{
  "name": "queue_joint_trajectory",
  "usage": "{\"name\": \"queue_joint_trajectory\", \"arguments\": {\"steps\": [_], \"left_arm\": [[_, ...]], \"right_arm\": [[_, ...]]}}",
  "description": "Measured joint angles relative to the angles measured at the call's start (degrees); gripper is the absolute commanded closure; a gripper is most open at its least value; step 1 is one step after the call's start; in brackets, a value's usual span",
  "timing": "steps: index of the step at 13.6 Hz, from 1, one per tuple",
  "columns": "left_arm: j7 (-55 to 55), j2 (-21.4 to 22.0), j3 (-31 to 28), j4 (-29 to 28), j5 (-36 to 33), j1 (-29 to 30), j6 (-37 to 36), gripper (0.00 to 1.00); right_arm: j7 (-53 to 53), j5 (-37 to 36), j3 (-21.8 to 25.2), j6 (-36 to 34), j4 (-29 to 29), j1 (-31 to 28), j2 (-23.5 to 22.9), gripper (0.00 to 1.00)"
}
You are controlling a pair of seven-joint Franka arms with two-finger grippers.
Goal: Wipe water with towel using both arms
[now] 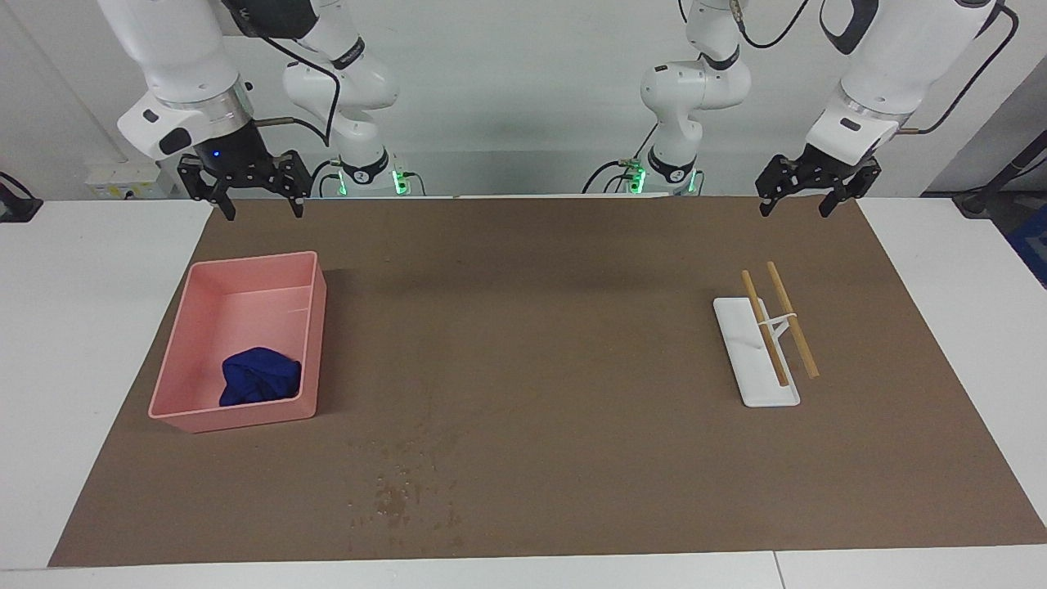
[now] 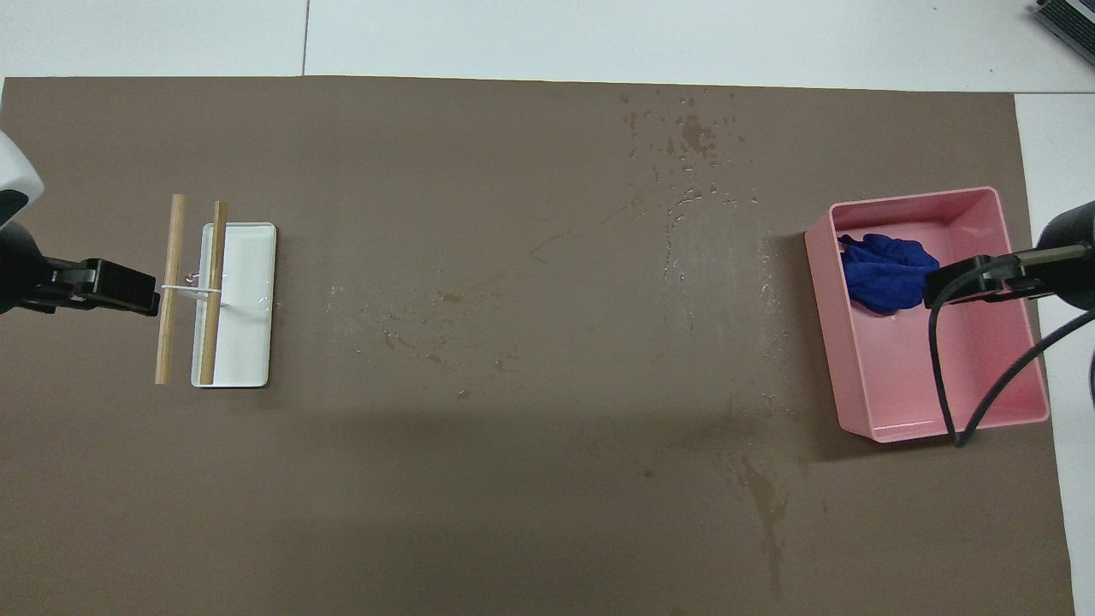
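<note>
In the overhead view only a dark tip of the left end effector (image 2: 107,287) shows, its arm cut off by the picture's edge. The right end effector (image 2: 971,281) shows as a dark tip too, covering part of the blue towel (image 2: 881,269) in the pink bin (image 2: 1018,411). The water (image 1: 401,495) droplets are too small to count.

We see a robotics lab. Two white jointed arms (image 1: 883,74) rise at the top of the frame from bases lit with green lights (image 1: 398,182), black cables (image 1: 323,82) looping off them before a bare pale wall (image 1: 523,82). Below them a white tabletop (image 1: 82,327) carries a brown mat (image 1: 523,343) set with a pink bin (image 1: 196,413) at middle left and a small white rack (image 1: 740,343) at middle right.
</note>
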State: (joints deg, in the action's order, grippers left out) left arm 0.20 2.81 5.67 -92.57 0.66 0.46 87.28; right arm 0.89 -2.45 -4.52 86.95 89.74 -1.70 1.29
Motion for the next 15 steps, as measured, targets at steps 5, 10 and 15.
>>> {"name": "queue_joint_trajectory", "arguments": {"steps": [5, 10, 15], "left_arm": [[0.0, 0.0, 0.0, 0.0, 0.0, 0.0, 0.0, 0.0], [0.0, 0.0, 0.0, 0.0, 0.0, 0.0, 0.0, 0.0], [0.0, 0.0, 0.0, 0.0, 0.0, 0.0, 0.0, 0.0]], "right_arm": [[-0.27, 1.18, 0.56, 0.23, 0.02, -0.4, 0.0, 0.0], [-2.25, 4.76, 0.6, 1.94, 0.07, -0.91, 0.0, 0.0], [-2.25, 4.76, 0.62, 1.94, 0.09, -1.4, 0.0, 0.0]]}}
